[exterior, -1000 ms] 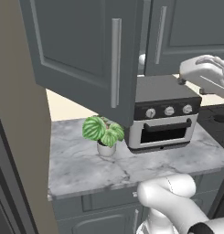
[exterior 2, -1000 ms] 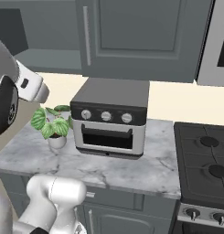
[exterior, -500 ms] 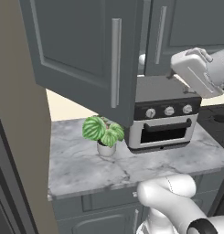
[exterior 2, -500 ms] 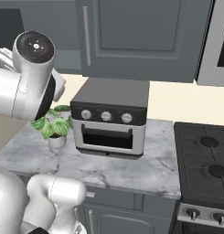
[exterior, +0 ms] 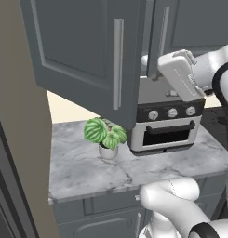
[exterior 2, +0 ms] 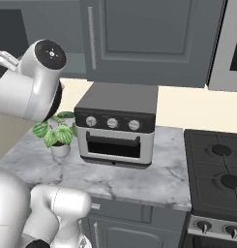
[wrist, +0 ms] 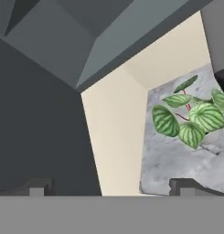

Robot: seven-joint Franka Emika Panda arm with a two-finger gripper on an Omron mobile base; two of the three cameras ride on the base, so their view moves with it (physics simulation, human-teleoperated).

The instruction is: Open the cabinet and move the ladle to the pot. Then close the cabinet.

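Claw point(wrist: 109, 185) spread wide and empty, we judge the cabinet point(exterior: 87, 56) lies just above and ahead of it (left door already swung out), over the potted plant point(wrist: 191, 116).

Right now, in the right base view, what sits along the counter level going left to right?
Potted plant → toaster oven → bare stretch of marble counter → stove top with its burners.
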